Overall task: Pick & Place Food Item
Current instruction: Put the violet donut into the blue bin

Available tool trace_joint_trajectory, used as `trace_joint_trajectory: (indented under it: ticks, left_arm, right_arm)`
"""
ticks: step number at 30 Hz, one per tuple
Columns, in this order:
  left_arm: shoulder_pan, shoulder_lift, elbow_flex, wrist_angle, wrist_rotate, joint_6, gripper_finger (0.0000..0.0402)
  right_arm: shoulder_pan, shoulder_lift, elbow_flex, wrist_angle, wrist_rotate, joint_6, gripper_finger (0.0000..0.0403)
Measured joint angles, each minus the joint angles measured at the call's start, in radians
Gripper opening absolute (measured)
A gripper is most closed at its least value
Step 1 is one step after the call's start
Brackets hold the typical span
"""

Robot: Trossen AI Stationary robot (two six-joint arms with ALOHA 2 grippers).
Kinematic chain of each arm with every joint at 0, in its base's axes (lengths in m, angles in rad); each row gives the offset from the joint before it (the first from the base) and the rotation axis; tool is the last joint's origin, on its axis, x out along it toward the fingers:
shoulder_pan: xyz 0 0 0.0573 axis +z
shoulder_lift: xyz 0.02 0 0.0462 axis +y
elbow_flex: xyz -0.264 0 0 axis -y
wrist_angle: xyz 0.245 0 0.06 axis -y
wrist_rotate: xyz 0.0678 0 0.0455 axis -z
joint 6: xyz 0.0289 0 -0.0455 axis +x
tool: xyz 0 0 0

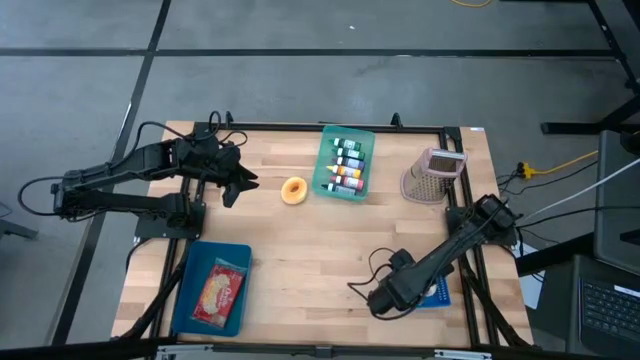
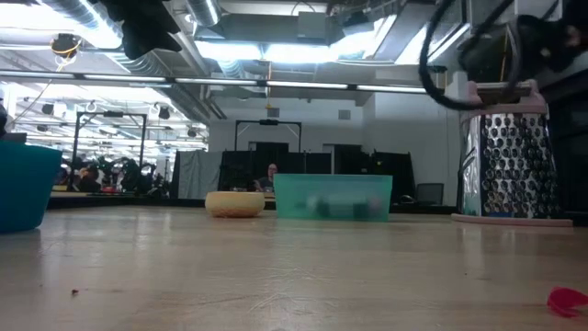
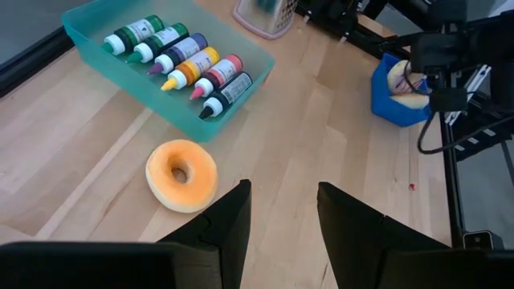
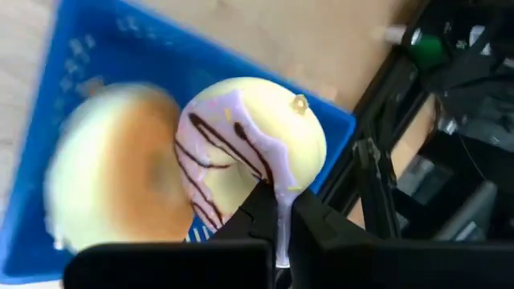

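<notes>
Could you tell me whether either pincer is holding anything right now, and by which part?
The right pincer is shut on the iced doughnut, pinching its lower rim over the blue basket. The left pincer is open, holding nothing.

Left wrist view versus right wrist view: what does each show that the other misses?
Only the left wrist view: the open left gripper above the table, an orange donut, a teal tray of paint bottles, the grater. Only the right wrist view: a close look at the right gripper shut on an iced donut, a second donut beside it. Both: the blue bin and the two donuts.
</notes>
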Motion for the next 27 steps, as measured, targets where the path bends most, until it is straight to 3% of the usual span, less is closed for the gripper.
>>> trace_joint_trajectory:
  ticks: [23, 27]
  left_arm:
    - [0.000, 0.001, 0.000, 0.005, -0.006, 0.015, 0.0139]
    - [0.000, 0.001, 0.000, 0.005, -0.018, 0.016, 0.0139]
  right_arm:
    - [-0.007, -0.010, -0.031, 0.055, 0.046, 0.040, 0.0007]
    - [-0.010, -0.010, -0.031, 0.093, 0.063, 0.029, 0.0043]
